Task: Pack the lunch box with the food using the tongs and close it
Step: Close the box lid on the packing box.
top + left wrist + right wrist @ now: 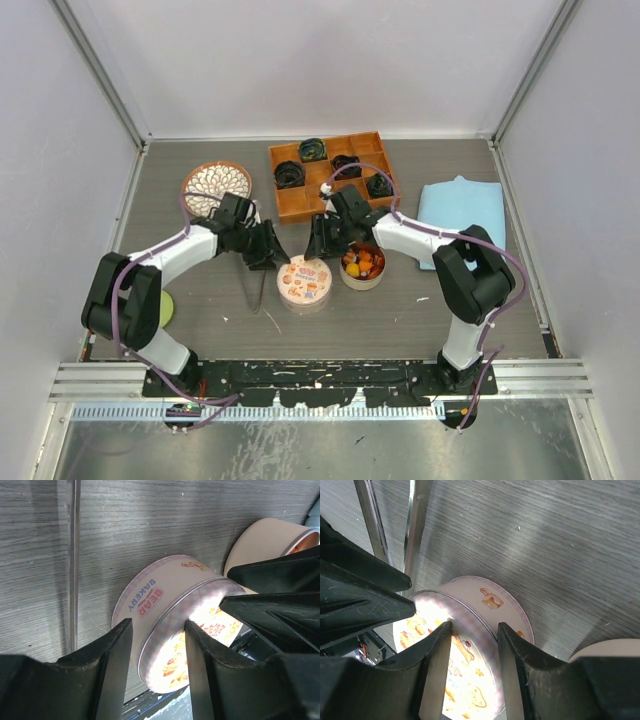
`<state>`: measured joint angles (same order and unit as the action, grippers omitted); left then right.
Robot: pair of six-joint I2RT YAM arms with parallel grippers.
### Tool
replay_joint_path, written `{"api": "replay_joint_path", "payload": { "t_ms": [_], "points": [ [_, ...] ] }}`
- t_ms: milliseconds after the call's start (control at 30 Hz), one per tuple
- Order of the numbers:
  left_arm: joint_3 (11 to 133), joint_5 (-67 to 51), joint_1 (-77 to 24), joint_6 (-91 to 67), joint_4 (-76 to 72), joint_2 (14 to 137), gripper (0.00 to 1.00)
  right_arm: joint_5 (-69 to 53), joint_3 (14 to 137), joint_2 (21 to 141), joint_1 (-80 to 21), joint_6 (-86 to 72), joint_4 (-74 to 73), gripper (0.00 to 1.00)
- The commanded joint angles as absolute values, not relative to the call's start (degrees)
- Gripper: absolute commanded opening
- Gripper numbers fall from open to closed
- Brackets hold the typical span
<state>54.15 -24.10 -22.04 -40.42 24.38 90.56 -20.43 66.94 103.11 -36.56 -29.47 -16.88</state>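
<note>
— On the grey table (420, 320), who has the Bear Bakery lid (304, 280)?
— The right gripper (472, 630) is part open at its rim. The left gripper (159, 625) sits around the rim too; I can't tell if it squeezes.
— Where next?
— I think right. The open tin (362, 284) with the food (362, 262) is just beside the lid, on the right gripper's side. The tongs (257, 292) lie left of it, pointing near-to-far.

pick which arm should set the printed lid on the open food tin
Right. Its jaws are part open at the rim of the printed round tin lid, and the open round tin of food sits on that arm's side.
</note>
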Motion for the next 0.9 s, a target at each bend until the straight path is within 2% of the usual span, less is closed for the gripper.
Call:
{"api": "replay_joint_path", "payload": {
  "t_ms": [0,267,467,567,633,733,867],
  "points": [
    [48.9,-18.9,-23.7,-39.1,29.2,90.9,0.47,-18.0,65.6,105.6,-38.8,-25.2,-24.2,0.45],
    [55.2,-16.5,-23.7,-39.5,32.9,84.7,0.58,-10.7,73.5,96.4,-38.6,-22.6,-32.2,0.65],
    [55.1,-22.5,-23.7,-39.1,30.3,83.4,0.64,-14.4,64.8,89.8,-38.8,-27.0,-30.6,0.66],
    [54.1,-26.7,-23.7,-38.9,28.9,83.5,0.65,-17.8,59.3,88.7,-38.8,-28.7,-27.9,0.61],
    [53.2,-28.7,-23.8,-39.3,28.2,83.7,0.62,-18.5,57.9,89.9,-39.2,-29.5,-27.2,0.55],
    [52.2,-27.0,-24.4,-39.2,29.2,84.9,0.51,-15.9,56.5,92.0,-40.7,-30.2,-27.0,0.47],
    [50.3,-24.4,-24.5,-39.8,30.3,86.0,0.42,-12.2,54.5,92.9,-41.5,-31.7,-26.5,0.39]
  ]
}}
